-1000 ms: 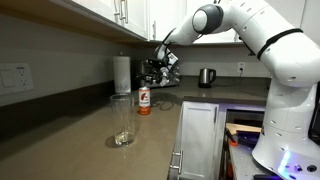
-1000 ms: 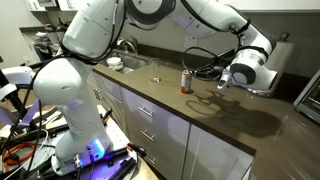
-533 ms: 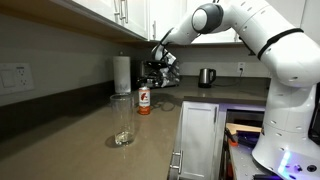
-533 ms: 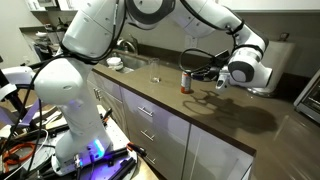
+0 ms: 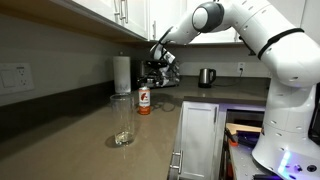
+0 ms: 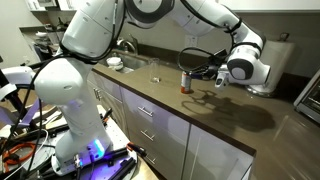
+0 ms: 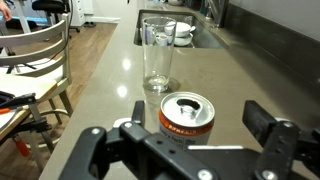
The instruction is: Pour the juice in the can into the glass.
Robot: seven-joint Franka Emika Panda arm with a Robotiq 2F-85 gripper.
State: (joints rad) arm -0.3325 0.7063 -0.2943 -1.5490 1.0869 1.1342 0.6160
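The red-orange can [image 7: 186,118] stands upright on the dark counter, its silvery top opened, and the juice inside is hidden. In the wrist view it sits between the two black fingers of my open gripper [image 7: 198,112], touching neither. The clear glass [image 7: 158,55] stands empty just beyond the can. In an exterior view the gripper [image 5: 161,71] hangs above and beside the can [image 5: 144,100], with the glass [image 5: 122,122] nearer the camera. From the other side, the can [image 6: 185,81] stands just beside the gripper [image 6: 222,80].
A white paper-towel roll [image 5: 121,72] stands behind the can by the wall. A steel kettle [image 5: 205,77] sits further along the counter. A sink [image 7: 186,30] with dishes lies beyond the glass. A chair [image 7: 40,50] stands off the counter's edge.
The gripper has crept slightly toward the can. Can and glass have not moved, and the jaws stay open.
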